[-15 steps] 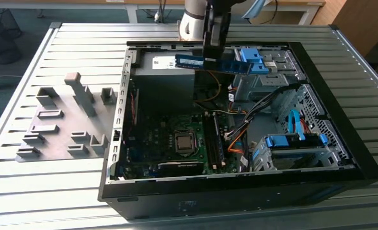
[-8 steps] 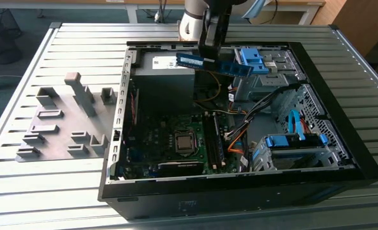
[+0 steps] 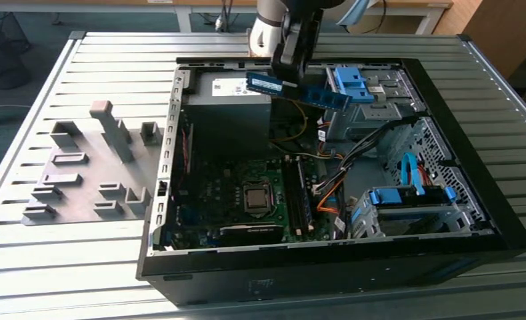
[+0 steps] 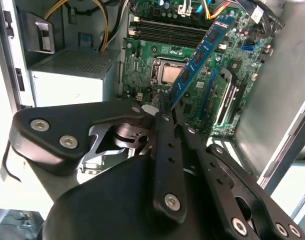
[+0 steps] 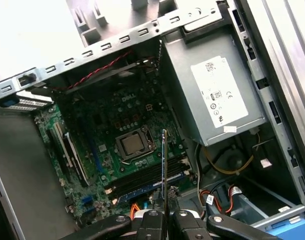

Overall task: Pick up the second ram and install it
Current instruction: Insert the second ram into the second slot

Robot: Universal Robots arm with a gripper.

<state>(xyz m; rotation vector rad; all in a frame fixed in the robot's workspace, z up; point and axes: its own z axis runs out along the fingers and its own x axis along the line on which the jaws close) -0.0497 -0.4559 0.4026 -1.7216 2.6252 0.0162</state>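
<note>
The second ram [image 3: 300, 91] is a blue-green stick with dark chips. My gripper [image 3: 289, 75] is shut on it and holds it in the air over the back of the open computer case [image 3: 334, 257], above the power supply. In the second wrist view the ram [image 4: 198, 54] juts out slanted from my gripper [image 4: 167, 114], over the green motherboard [image 4: 242, 60]. The first wrist view looks along the stick, so the ram [image 5: 164, 165] appears as a thin edge rising from my gripper [image 5: 164, 212], with the long dark memory slots [image 5: 142, 181] below it. These memory slots [image 3: 300, 199] lie beside the processor socket [image 3: 257, 197].
A grey power supply [image 3: 227, 110] fills the case's back corner. Blue drive brackets [image 3: 353, 81] and orange and yellow cables [image 3: 329, 200] crowd the exterior view's right side. A grey plate with upright holder blocks [image 3: 85, 177] lies on the slatted table to the left of the case.
</note>
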